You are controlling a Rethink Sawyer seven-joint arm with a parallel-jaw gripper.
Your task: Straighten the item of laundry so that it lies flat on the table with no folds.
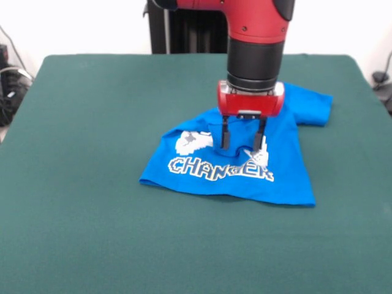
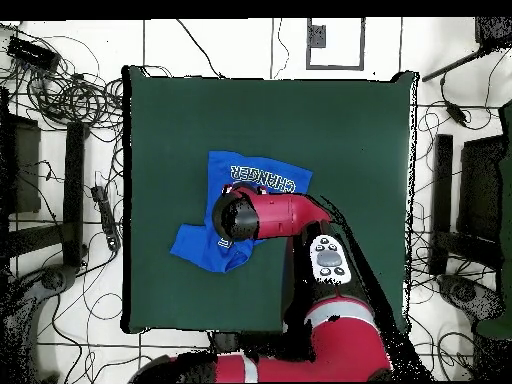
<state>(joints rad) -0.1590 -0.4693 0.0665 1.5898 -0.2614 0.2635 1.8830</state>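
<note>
The bright blue T-shirt (image 1: 245, 174) lies crumpled right of the middle of the dark green table (image 1: 92, 184), with folds across it. Only the white word "CHANGER" and part of the controller print show. One sleeve (image 1: 315, 107) sticks out toward the far right. My gripper (image 1: 243, 144) hangs straight down over the shirt's middle, fingers apart, tips at the cloth with a raised ridge of fabric between them. In the overhead view the arm's head (image 2: 240, 215) covers the shirt's centre, and the blue shirt (image 2: 215, 180) shows around it on the table (image 2: 350, 150).
The robot's pedestal (image 1: 174, 27) stands at the table's far edge. Cables and stands (image 2: 60, 100) lie on the floor around the table. The table's front edge (image 1: 196, 288) is well away from the shirt.
</note>
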